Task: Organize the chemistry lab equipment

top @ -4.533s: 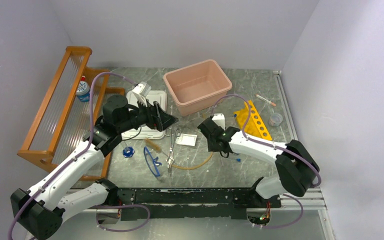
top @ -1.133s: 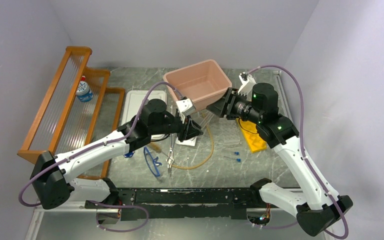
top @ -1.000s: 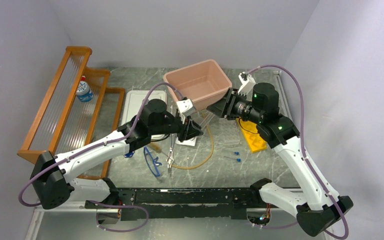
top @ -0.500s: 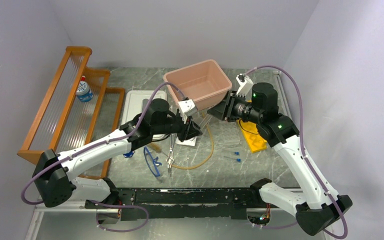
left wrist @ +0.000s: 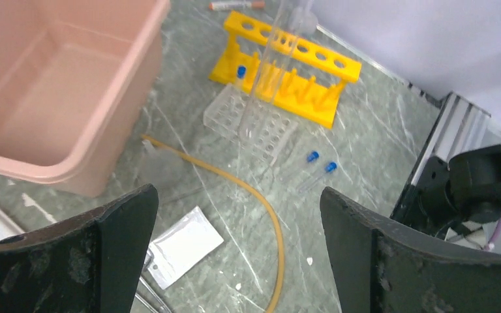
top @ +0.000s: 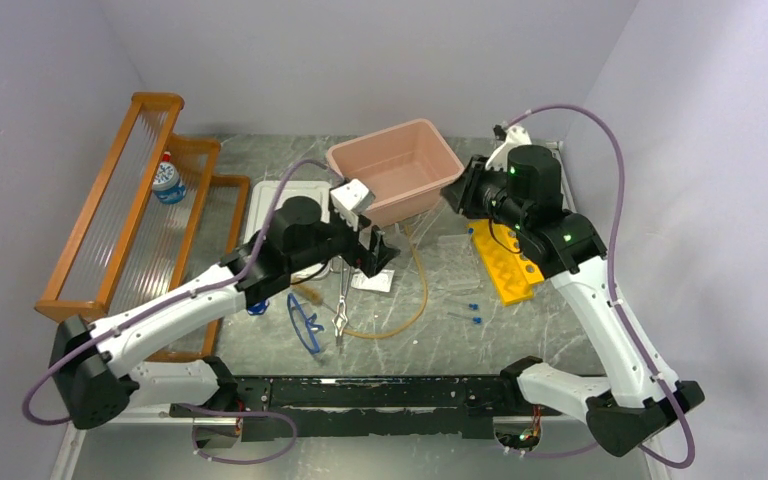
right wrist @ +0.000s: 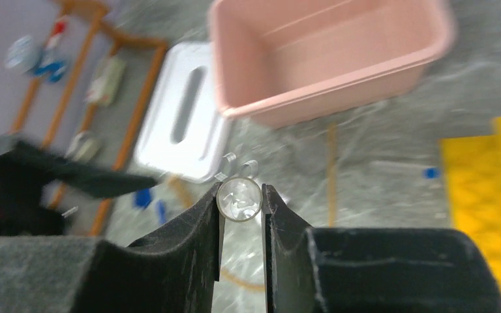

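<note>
**Clear glass tube** [right wrist: 239,199] — clamped between the fingers of the right gripper [top: 458,192]. It is seen end-on in the wrist view and is carried in the air just beside the right end of the pink tub [top: 395,170].

**Left gripper** [left wrist: 238,195] — jaws wide apart with nothing between them. It hovers above the white packet [left wrist: 182,246] and the tan rubber tube [left wrist: 235,186].

**Step in hand (a judgement):** seat the tube in a rack, either the yellow rack [top: 505,262] or the clear rack [left wrist: 253,124].
- Bring the tube in line with one hole and lower it straight.
- Let go only once the bottom rests.
- The grip is slim and on smooth glass, so a tilt could let it slide or knock the light clear rack askew.

**Edges and room:**
- The tub wall stands close on one side of the tube.
- The yellow rack sits near the right wall, leaving little room beyond it.
- Bare table lies between the clear rack and the blue-capped tubes [top: 473,312].
- The left gripper is near the centre, so the right arm does best keeping to its own side.
- The glasses [top: 305,322] and the scissors and forceps [top: 342,300] lie loose, well apart from the racks.
</note>
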